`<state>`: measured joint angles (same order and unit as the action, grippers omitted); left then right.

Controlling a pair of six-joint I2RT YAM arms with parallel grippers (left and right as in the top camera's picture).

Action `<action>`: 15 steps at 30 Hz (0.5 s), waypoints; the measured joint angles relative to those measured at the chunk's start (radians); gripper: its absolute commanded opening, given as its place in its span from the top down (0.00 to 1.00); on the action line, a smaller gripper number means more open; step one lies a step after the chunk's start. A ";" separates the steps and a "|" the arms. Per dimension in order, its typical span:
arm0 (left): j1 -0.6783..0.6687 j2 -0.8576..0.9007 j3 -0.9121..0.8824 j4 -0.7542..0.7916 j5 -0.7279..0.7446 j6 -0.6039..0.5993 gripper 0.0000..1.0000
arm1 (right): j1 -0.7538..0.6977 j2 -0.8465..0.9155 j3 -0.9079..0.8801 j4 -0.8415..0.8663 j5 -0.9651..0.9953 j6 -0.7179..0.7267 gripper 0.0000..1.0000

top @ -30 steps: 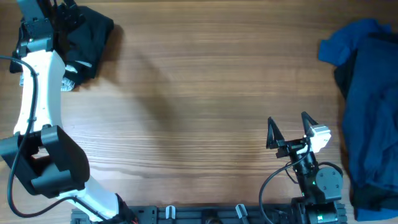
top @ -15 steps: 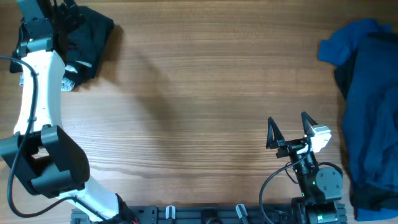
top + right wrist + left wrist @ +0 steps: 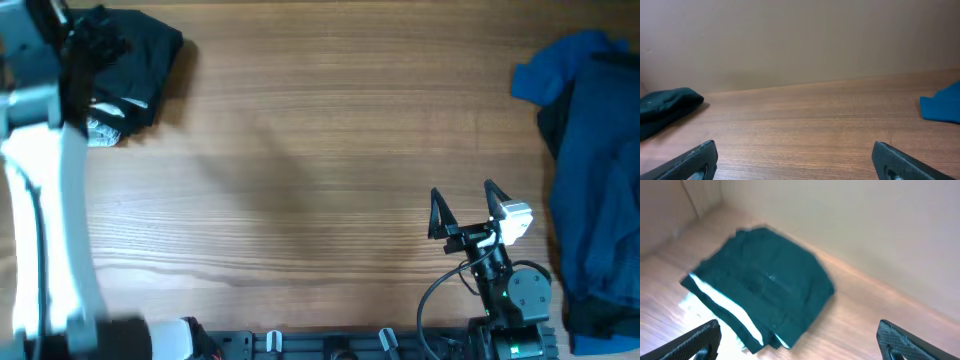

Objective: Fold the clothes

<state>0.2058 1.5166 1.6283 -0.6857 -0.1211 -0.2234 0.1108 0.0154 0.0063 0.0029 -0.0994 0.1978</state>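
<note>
The folded garment [image 3: 765, 290] is dark green with white trim, the clothes pile [image 3: 595, 160] blue, the table [image 3: 320, 150] brown wood-grain.

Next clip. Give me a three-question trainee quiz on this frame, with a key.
1. True or false: the right claw holds a garment.
2. In the overhead view, where on the table does the blue pile lie? A: left edge. B: centre. C: right edge.
3. Fill in: the folded dark garment lies at the table's far ___ corner, by the robot's own sides.

Key: 1 false, it is open and empty. 2 C. 3 left.
</note>
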 measured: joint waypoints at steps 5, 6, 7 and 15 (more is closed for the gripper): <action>-0.096 -0.238 -0.016 -0.004 0.000 0.000 0.00 | 0.000 0.000 0.000 0.000 0.000 0.000 0.00; -0.115 -0.275 -0.032 -0.004 0.000 0.000 0.00 | 0.000 0.000 0.000 0.000 0.000 0.000 0.00; -0.142 -0.323 -0.062 -0.006 0.000 0.000 0.00 | 0.000 0.000 0.000 0.000 0.000 0.000 0.00; -0.241 -0.734 -0.532 -0.010 -0.013 0.000 0.00 | 0.000 0.000 0.000 -0.002 0.000 0.000 0.00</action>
<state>-0.0349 0.7830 1.0962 -0.6960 -0.1337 -0.2230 0.1108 0.0154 0.0063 0.0010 -0.0994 0.1978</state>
